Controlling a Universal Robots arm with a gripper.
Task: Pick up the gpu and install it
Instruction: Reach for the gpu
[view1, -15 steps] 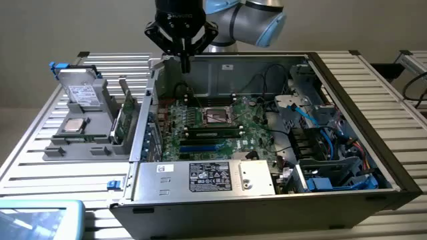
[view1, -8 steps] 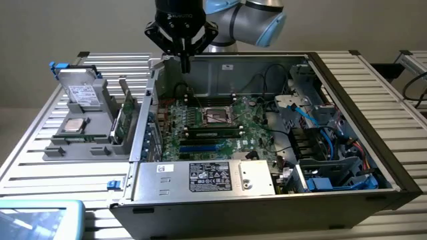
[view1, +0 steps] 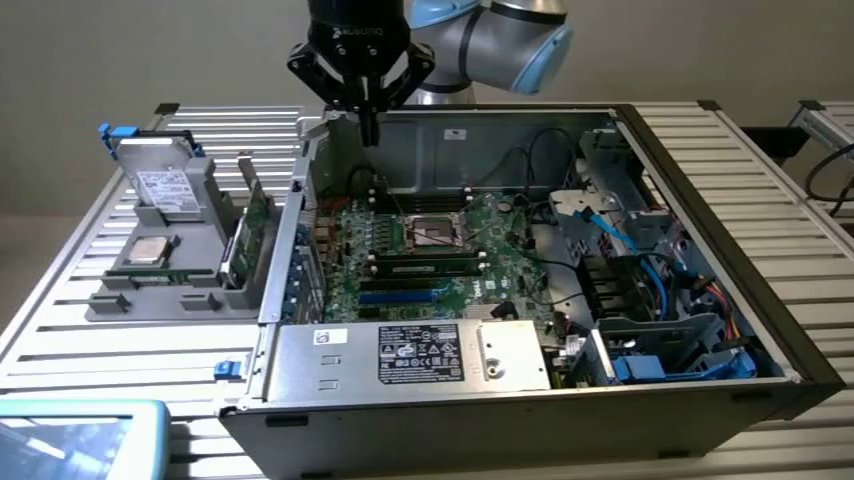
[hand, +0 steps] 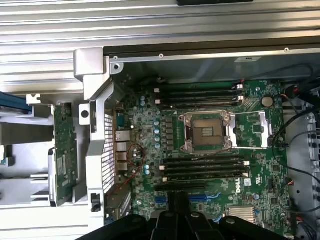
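Observation:
The gpu (view1: 250, 238) stands on edge in a slot of the grey holder (view1: 160, 300), at the exterior view's left, just outside the open computer case (view1: 694, 180). Its green circuit face shows, with a thin metal bracket at one end. From the wrist view the gpu (hand: 64, 150) appears as a narrow green strip beside the case's perforated rear wall. My gripper (view1: 367, 132) hangs above the rear corner of the case, over the motherboard (view1: 400, 250), higher than the card and a little to its right. Its fingers are shut with nothing between them. The gripper (hand: 177, 202) hovers over the motherboard's memory slots (hand: 185, 187).
On the grey holder also sit a silver drive box with a white label (view1: 167, 185) and a square silver processor chip (view1: 147, 250). Inside the case are an open processor socket (hand: 207, 131), memory slots, a power supply (view1: 414, 355) and blue cables (view1: 627, 250). A blue-edged screen (view1: 74, 435) lies near the front.

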